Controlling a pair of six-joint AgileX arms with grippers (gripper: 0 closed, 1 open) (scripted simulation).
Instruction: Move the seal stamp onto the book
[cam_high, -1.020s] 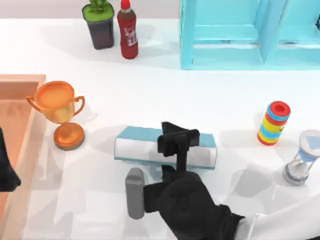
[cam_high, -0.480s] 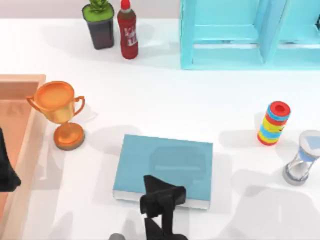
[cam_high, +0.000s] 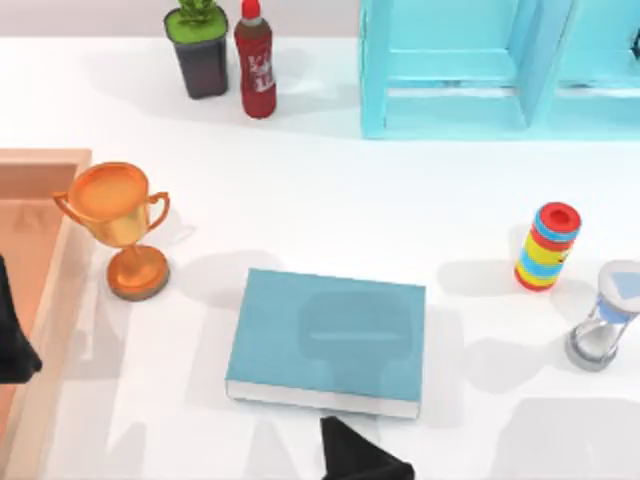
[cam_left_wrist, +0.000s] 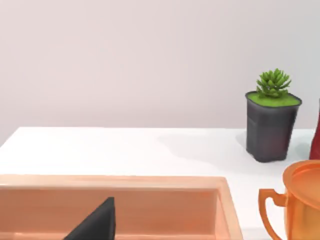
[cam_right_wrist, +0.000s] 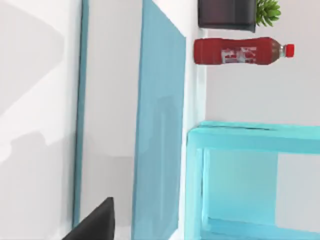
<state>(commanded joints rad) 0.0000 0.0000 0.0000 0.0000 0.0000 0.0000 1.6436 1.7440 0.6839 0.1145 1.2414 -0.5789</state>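
Note:
The book (cam_high: 325, 335) lies flat in the middle of the table, teal cover up and white page edges toward the front; its cover (cam_right_wrist: 157, 125) also shows in the right wrist view. The seal stamp is out of view. A black tip of my right gripper (cam_high: 355, 458) pokes in at the front edge of the table, just in front of the book and apart from it. My left arm (cam_high: 12, 340) is parked at the far left over the wooden tray (cam_high: 45, 200).
A golden trophy (cam_high: 120, 225) stands left of the book. At the right are a striped cylinder (cam_high: 548, 245) and an hourglass (cam_high: 603, 318). A light-blue shelf (cam_high: 500, 70), a red bottle (cam_high: 255, 60) and a potted plant (cam_high: 200, 45) line the back.
My right arm has pulled back from over the book toward the table's front edge. The book, tilted up on edge a second ago, now lies flat. The left arm has not moved.

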